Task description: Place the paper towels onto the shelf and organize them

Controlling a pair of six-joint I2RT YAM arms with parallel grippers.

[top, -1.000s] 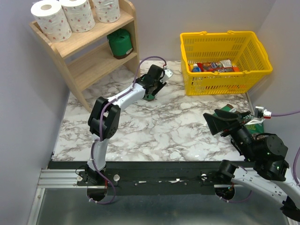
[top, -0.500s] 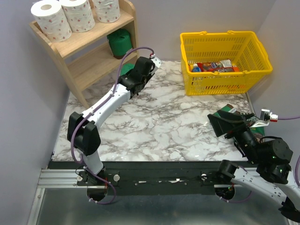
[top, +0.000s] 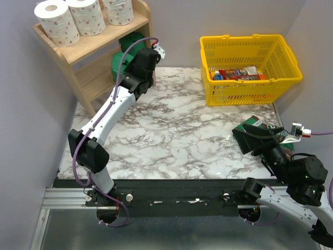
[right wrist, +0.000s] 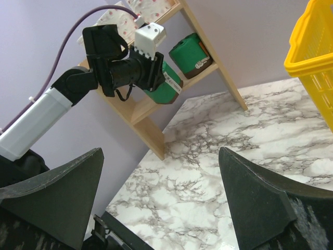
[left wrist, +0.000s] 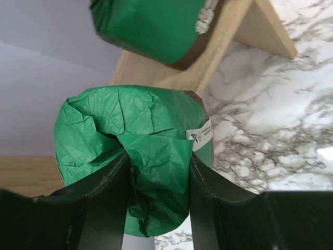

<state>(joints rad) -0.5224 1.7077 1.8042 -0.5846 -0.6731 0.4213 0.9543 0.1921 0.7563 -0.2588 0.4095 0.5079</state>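
Marble counter [top: 182, 135], wooden shelf [top: 96, 44] at far left; left hand [left wrist: 156, 161] clamps a green paper towel roll [left wrist: 130, 120] at the lower tier's front; right hand [right wrist: 158, 156] gapes empty, near right; roll judged light, soft, crushable; gentle mid-body hold advised.

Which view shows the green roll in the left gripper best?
The left wrist view: the green roll sits large and central, pinched by the left gripper. The right wrist view shows it small, side-on, by the shelf. Top view: the arm hides most of it.
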